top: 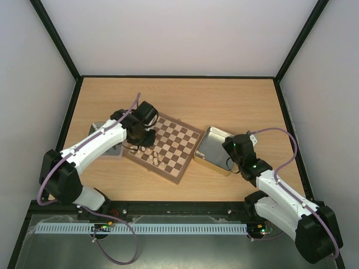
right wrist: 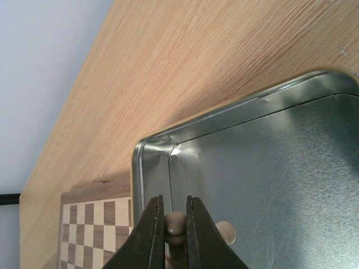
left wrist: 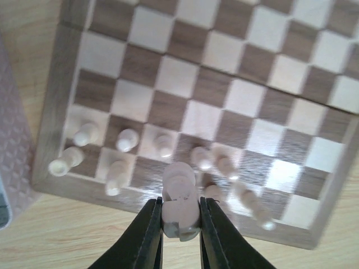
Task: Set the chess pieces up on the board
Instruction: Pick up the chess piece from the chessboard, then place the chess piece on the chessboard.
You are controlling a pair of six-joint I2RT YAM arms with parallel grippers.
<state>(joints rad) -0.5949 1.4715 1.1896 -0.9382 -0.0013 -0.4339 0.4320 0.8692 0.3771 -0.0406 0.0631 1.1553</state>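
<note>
The board (top: 174, 143) lies mid-table, turned at an angle. Several pale cream chess pieces (top: 147, 154) stand or lie along its near-left edge; the left wrist view shows them on the board's (left wrist: 224, 84) last two rows (left wrist: 127, 139). My left gripper (top: 141, 139) hangs over that edge. In its wrist view the gripper (left wrist: 179, 203) is shut on a pale chess piece (left wrist: 179, 182). My right gripper (top: 230, 150) is over the gold tin (top: 210, 147). In its wrist view it (right wrist: 174, 199) is shut on the round head of a brownish chess piece (right wrist: 175, 225); a second piece's head (right wrist: 226, 231) shows beside it.
The tin's metal floor (right wrist: 280, 179) fills the lower right of the right wrist view, with the board's corner (right wrist: 95, 224) at lower left. A silver tray (top: 104, 131) lies left of the board, partly under my left arm; its edge shows in the left wrist view (left wrist: 14, 151). Walls enclose the table.
</note>
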